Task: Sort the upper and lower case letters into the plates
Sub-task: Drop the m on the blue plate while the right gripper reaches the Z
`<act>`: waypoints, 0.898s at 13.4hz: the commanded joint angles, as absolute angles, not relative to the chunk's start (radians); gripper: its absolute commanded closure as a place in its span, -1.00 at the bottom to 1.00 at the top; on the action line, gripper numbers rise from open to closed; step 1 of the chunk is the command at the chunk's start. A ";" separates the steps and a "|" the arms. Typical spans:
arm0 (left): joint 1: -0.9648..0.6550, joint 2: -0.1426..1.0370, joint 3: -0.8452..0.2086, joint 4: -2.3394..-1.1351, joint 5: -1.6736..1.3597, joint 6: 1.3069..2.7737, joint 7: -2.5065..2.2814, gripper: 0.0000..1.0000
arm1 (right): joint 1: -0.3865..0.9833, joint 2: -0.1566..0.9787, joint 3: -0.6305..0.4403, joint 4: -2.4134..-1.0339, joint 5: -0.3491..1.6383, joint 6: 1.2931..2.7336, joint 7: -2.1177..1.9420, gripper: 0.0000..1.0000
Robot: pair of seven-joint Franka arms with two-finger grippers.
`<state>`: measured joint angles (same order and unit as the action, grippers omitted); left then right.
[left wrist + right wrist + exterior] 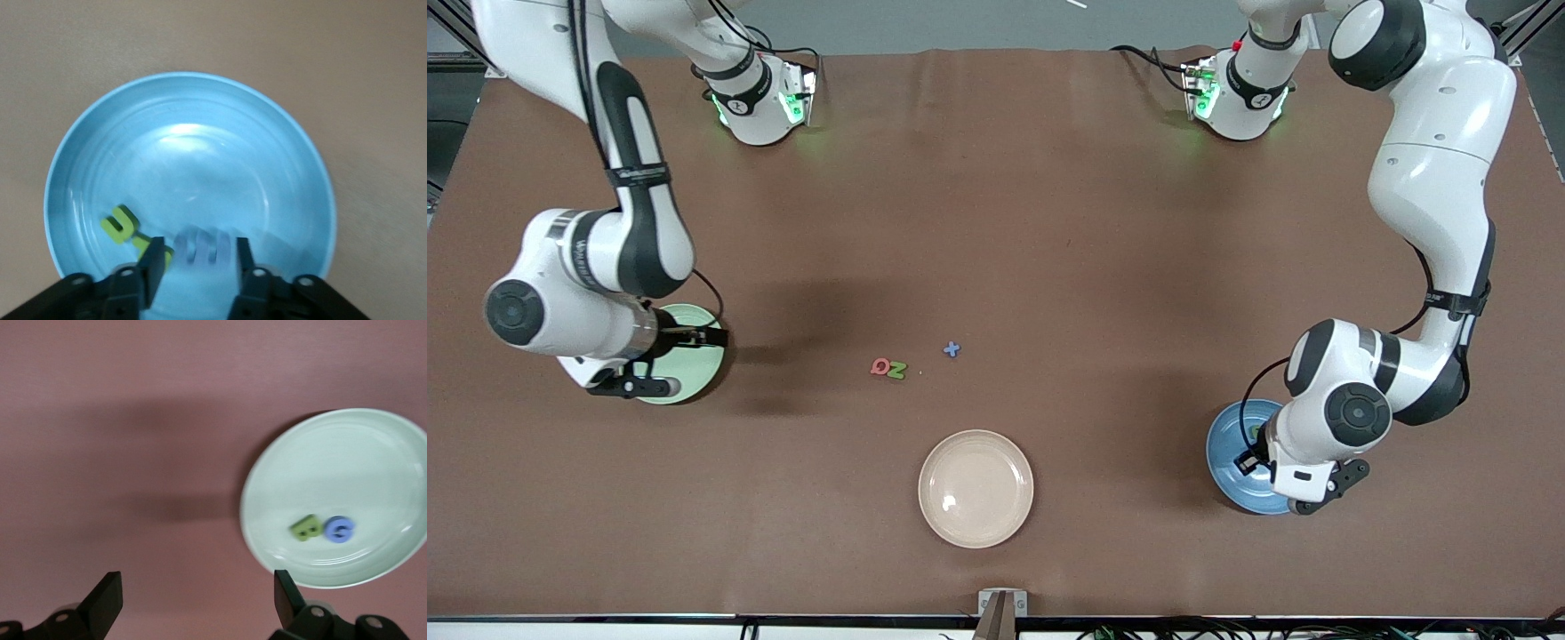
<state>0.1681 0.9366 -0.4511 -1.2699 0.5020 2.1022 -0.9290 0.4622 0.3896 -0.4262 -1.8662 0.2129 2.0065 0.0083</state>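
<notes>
The blue plate (1227,444) lies at the left arm's end of the table, and my left gripper (1249,455) hangs over it. In the left wrist view that gripper (197,250) is open. A blurred pale blue letter (203,245) sits loose between its fingers (152,257), above the plate's floor (193,160). A green letter (120,225) lies beside it, partly hidden. My right gripper (694,336) is by the pale green plate (694,369), and it (197,587) is open wide over bare table. That plate (347,453) holds a green letter (307,528) and a blue one (339,529).
On the mat's middle lie a red letter (881,365), a green letter (896,370) touching it, and a blue letter (951,349) a little apart. A cream-beige plate (975,488) with nothing in it sits nearer the front camera.
</notes>
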 commanded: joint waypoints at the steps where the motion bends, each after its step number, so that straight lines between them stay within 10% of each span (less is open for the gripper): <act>1: 0.154 0.908 -0.468 -1.324 0.499 2.120 -0.963 -1.00 | 0.563 0.396 -0.428 -1.839 0.216 2.009 0.168 -1.00; 12: -0.348 0.986 -0.508 -1.261 0.420 2.287 -1.718 -0.69 | 0.778 0.508 -0.425 -1.807 0.293 2.178 0.434 -1.00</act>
